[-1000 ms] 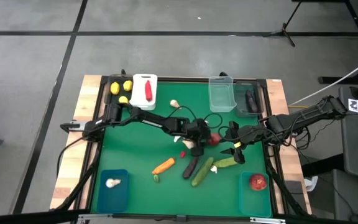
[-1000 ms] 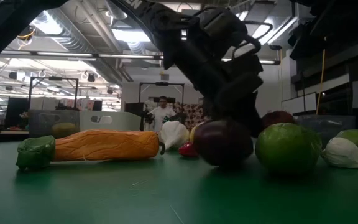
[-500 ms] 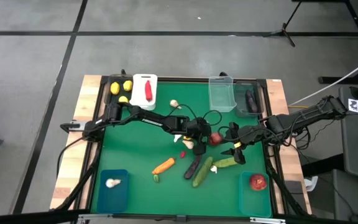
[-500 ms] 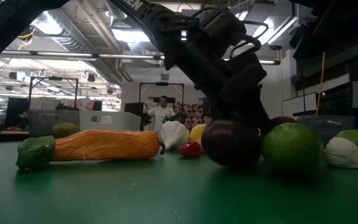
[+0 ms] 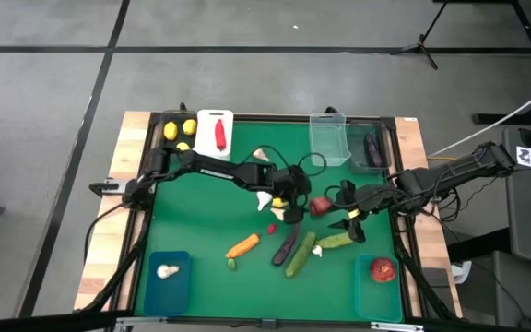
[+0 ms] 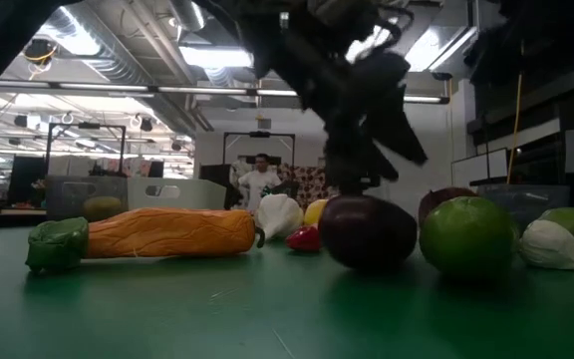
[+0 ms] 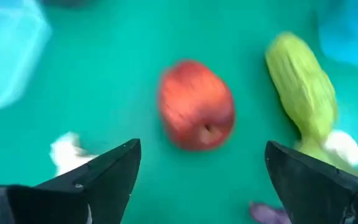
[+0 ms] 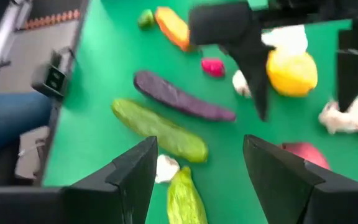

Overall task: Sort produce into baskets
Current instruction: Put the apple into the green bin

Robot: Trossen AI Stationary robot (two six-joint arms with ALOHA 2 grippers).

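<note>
My left gripper (image 5: pixel 290 210) hangs open above the middle of the green mat. In the left wrist view its fingers (image 7: pixel 107 175) stand wide apart, and a round red fruit (image 7: pixel 196 104) lies on the mat ahead of them, untouched. A lemon (image 8: pixel 293 73) and garlic bulbs (image 8: pixel 348 118) lie under and beside it. A dark eggplant (image 5: pixel 285 247), two green cucumbers (image 5: pixel 300 256), (image 5: pixel 335 241) and an orange carrot (image 5: pixel 242 245) lie nearer the front edge. My right gripper (image 5: pixel 350 224) waits open to the right, above the paler cucumber.
Along the far edge stand a dark basket with lemons (image 5: pixel 179 131), a white basket (image 5: pixel 216 118) with a red chili, a clear basket (image 5: pixel 329 140) and a dark basket (image 5: pixel 371 149) with an eggplant. Teal baskets sit at the front left (image 5: pixel 169 279) and front right (image 5: pixel 379 281).
My left gripper has risen from the mat next to the eggplant and spread its fingers wide; nothing hangs from it. The produce stays on the mat.
</note>
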